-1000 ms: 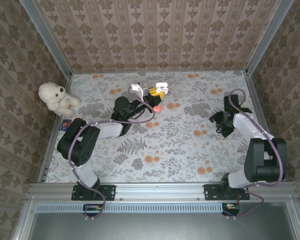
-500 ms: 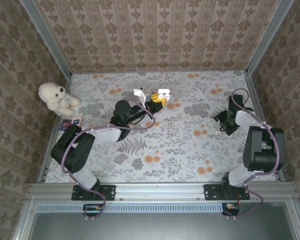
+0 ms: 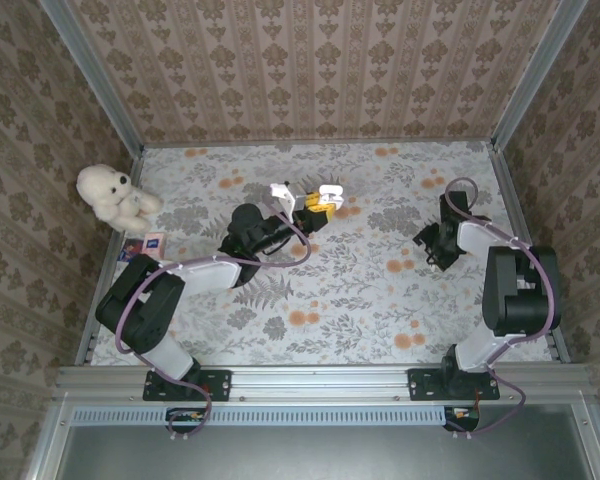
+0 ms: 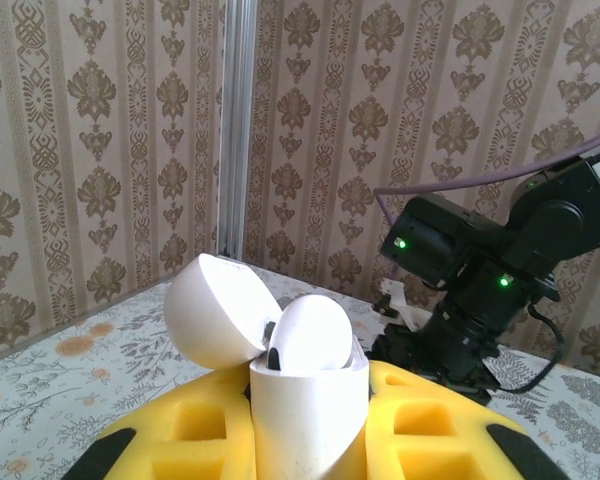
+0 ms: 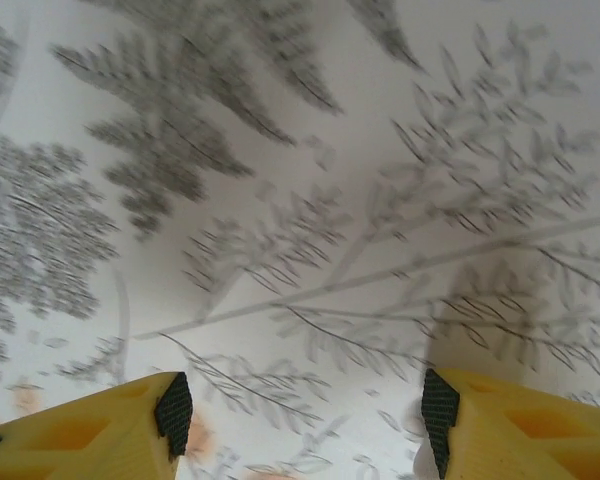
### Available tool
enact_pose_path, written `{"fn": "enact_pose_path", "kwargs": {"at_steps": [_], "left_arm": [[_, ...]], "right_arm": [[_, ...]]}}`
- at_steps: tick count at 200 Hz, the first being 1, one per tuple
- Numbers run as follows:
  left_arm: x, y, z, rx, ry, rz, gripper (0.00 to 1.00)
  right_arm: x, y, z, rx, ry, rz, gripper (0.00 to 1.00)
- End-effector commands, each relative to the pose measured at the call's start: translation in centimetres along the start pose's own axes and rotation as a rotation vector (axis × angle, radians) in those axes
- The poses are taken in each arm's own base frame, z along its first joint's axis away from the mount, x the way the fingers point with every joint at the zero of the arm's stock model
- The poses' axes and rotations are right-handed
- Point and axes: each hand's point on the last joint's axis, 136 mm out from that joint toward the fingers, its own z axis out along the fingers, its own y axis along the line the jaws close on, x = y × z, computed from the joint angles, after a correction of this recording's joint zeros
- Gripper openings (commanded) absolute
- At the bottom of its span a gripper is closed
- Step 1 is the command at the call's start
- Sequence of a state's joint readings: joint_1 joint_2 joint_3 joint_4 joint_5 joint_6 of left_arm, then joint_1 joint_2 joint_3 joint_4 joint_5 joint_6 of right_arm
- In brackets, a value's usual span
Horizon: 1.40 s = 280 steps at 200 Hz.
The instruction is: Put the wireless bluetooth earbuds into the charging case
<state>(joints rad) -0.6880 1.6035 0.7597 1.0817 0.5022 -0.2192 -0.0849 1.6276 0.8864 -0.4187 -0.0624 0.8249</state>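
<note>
My left gripper (image 4: pixel 310 455) is shut on a white charging case (image 4: pixel 308 405), its yellow fingers (image 4: pixel 180 435) pressed to both sides. The case is upright with its round lid (image 4: pixel 215 310) hinged open to the left. A white earbud (image 4: pixel 315 330) stands in the case, its rounded top above the rim. From above, the left gripper (image 3: pixel 315 203) and the case (image 3: pixel 328 192) hang over the far middle of the table. My right gripper (image 3: pixel 430 245) is on the right side, low over the floral cloth. Its jaws (image 5: pixel 305 410) are open with nothing between them.
A white teddy bear (image 3: pixel 112 195) sits at the far left edge, with a small card (image 3: pixel 145 245) near it. Patterned walls close in the table (image 3: pixel 360 290) on three sides. The right arm (image 4: pixel 480 290) shows across from the held case.
The left gripper has shifted a little toward the near side with the case. The right gripper has moved left over the cloth and its jaws have narrowed slightly.
</note>
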Motion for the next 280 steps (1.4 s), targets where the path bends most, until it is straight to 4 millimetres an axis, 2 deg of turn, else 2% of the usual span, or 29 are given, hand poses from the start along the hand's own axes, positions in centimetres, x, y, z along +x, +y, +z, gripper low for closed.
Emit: {"fn": "enact_pose_path", "kwargs": {"at_steps": [1,24,70,87,116,128,147,182,188,237,280], "left_arm": [[-1.9,-0.8,0.1,0.014,-0.043,0.045,0.00],[-2.1,-1.0,0.3,0.022,-0.047,0.049,0.00],[-2.0,-1.4,0.5,0.031,-0.040,0.054,0.00],[-2.0,-1.6,0.6,0.036,-0.039,0.053,0.00],[-2.0,-1.7,0.6,0.038,-0.039,0.056,0.00],[-1.9,-1.6,0.6,0.036,-0.037,0.056,0.00],[-2.0,-1.6,0.6,0.034,-0.040,0.062,0.00],[-1.9,-1.5,0.6,0.028,-0.038,0.073,0.00],[-1.9,-1.5,0.6,0.027,-0.037,0.077,0.00],[-2.0,-1.4,0.5,0.024,-0.034,0.088,0.00],[-2.1,-1.3,0.5,0.024,-0.033,0.094,0.00]], "right_arm": [[2.0,-1.2,-0.4,-0.001,0.043,0.052,0.65],[3.9,-1.6,-0.7,-0.029,0.077,0.089,0.65],[7.5,-0.6,-2.0,-0.097,0.117,0.115,0.65],[7.6,-0.2,-3.5,-0.104,0.078,0.092,0.66],[6.7,-2.0,-5.6,0.048,-0.039,-0.022,0.68],[6.5,-2.7,-6.1,0.119,-0.068,-0.074,0.68],[6.4,-2.6,-6.6,0.176,-0.097,-0.119,0.69],[7.5,-1.8,-6.1,0.209,-0.095,-0.058,0.69],[7.9,-1.9,-5.4,0.234,-0.083,-0.044,0.69],[9.6,-1.3,-3.5,0.269,-0.033,0.087,0.69],[9.5,-1.5,-3.1,0.305,-0.048,0.103,0.67]]}}
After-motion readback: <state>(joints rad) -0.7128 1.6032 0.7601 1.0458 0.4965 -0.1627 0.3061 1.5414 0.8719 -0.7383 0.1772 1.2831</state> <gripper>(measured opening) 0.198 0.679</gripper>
